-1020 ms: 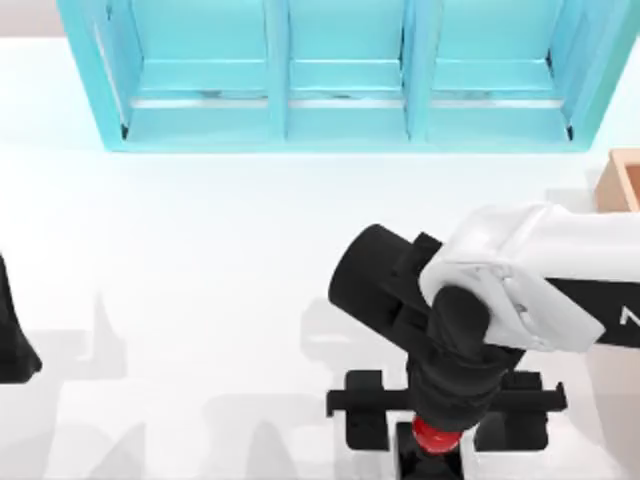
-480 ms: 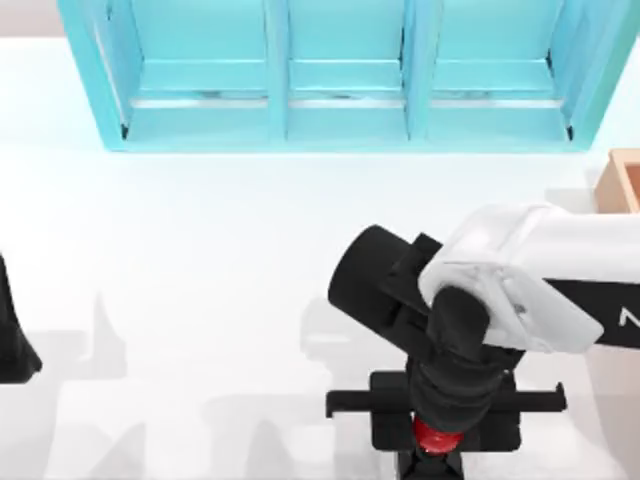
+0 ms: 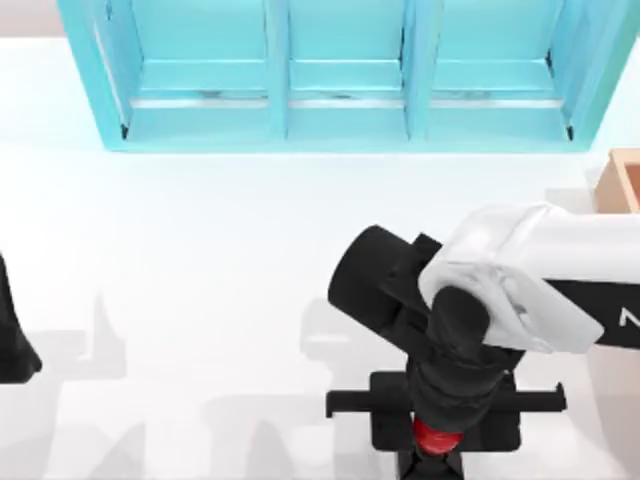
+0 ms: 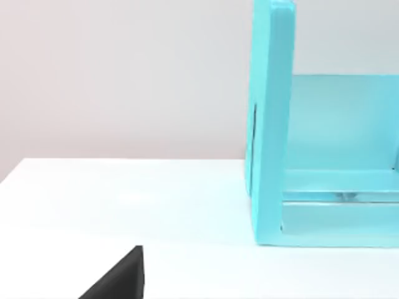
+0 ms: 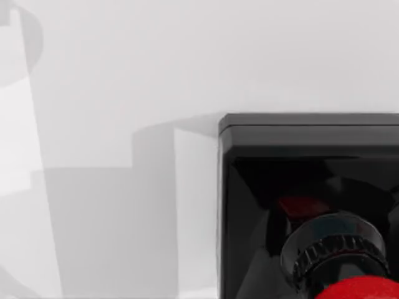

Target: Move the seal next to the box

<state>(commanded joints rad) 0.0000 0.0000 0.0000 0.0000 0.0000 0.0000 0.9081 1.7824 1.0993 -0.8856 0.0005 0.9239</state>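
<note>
The seal (image 3: pixel 436 437), a red knob on a black block, sits near the table's front edge, right of centre. My right gripper (image 3: pixel 445 428) hangs straight over it, fingers shut against the seal's sides, and the wrist hides most of it. In the right wrist view the seal's black base (image 5: pixel 280 143) and red knob (image 5: pixel 361 290) loom close. The tan box (image 3: pixel 622 180) peeks in at the right edge, to the right of the seal. My left arm (image 3: pixel 12 335) stays parked at the left edge.
A big turquoise three-bay shelf unit (image 3: pixel 340 80) spans the back of the table; its side wall (image 4: pixel 271 124) shows in the left wrist view. White tabletop (image 3: pixel 200 260) stretches between the shelf and the arms.
The right gripper's fingers have slid inward from a wide spread and closed on the seal. The arm itself has barely moved.
</note>
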